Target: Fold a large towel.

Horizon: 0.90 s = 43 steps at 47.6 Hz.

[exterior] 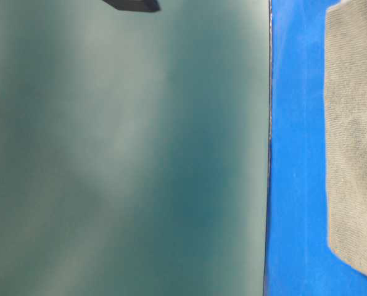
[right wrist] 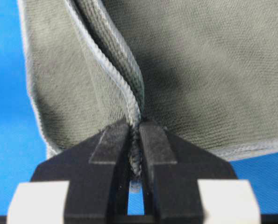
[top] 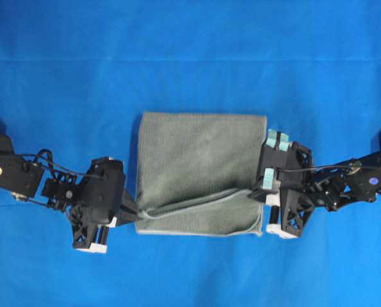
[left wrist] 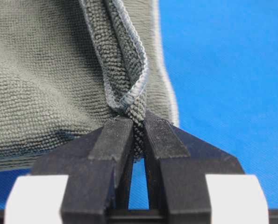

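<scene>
Left gripper (left wrist: 138, 135): we see the black jaws pinched tight on the towel's stitched edge, with a twisted loop of hem rising just above the fingertips in the left wrist view. From overhead it sits at the towel's lower left corner (top: 131, 214).

Right gripper (right wrist: 135, 135): we see it clamped on the towel too, a pale hem running down into the narrow slot between the jaws. From overhead it sits at the towel's right edge, near the lower right corner (top: 262, 192).

Towel (top: 200, 169): we note a grey-green cloth lying folded near the middle of the table, roughly square in outline, with more than one layer showing along the near edge. A raised ridge of hem runs across its lower part between the two grippers (it looks drawn fairly taut, though we cannot tell how taut). Pale stitching shows along the bottom edge.

Table (top: 190, 51): we see a blue cover under the towel, with faint crease lines.

Arms: we see the left arm (top: 24, 176) coming in from the left edge and the right arm (top: 350, 182) from the right edge, both low over the cover.

Table-level view: we get mostly a blurred grey-green surface filling the left part (unclear what it is); a strip of blue cover and part of the towel (exterior: 356, 135) appear at the right.
</scene>
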Available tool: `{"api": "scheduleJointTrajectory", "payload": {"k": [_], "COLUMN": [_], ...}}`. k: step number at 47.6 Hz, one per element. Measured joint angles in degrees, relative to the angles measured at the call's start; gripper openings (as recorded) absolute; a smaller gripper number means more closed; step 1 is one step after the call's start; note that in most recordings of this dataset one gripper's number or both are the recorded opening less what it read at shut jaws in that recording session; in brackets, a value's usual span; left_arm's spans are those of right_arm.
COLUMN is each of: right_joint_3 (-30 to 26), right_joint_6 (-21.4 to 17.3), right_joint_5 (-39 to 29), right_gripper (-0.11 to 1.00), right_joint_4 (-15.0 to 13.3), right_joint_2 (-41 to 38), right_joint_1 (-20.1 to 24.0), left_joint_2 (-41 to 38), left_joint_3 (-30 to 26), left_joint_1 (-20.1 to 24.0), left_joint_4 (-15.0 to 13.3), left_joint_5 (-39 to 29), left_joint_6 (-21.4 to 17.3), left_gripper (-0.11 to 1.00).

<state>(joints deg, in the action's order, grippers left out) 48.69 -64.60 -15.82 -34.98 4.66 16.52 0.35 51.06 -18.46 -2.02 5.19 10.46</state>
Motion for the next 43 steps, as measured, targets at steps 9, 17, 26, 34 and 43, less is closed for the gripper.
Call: {"api": "scheduleJointTrajectory", "payload": {"k": [9, 17, 26, 34, 43], "right_joint_3": [0.0, 0.6, -1.2, -3.6, -7.3], "right_joint_6": [-0.2, -0.7, -0.3, -0.4, 0.4], "right_joint_5": [0.8, 1.3, 2.5, 0.0, -6.3], "right_gripper": [0.05, 0.13, 0.66, 0.61, 0.63], "right_joint_4": [0.1, 0.5, 0.4, 0.4, -0.1], "right_joint_2": [-0.3, -0.5, -1.5, -1.1, 3.3], "right_joint_1": [0.0, 0.1, 1.9, 4.7, 8.8], "left_joint_2": [0.1, -0.2, 0.0, 1.8, 8.6], "left_joint_3": [0.1, 0.9, 0.7, 0.7, 0.2], "left_joint_1": [0.0, -0.4, -0.7, -1.1, -2.5], "left_joint_4": [0.0, 0.1, 0.1, 0.1, 0.1], "left_joint_5": [-0.1, -1.1, -1.4, -2.0, -3.6], "left_joint_6": [0.0, 0.3, 0.1, 0.2, -0.6], "left_gripper": [0.04, 0.43, 0.54, 0.47, 0.47]}}
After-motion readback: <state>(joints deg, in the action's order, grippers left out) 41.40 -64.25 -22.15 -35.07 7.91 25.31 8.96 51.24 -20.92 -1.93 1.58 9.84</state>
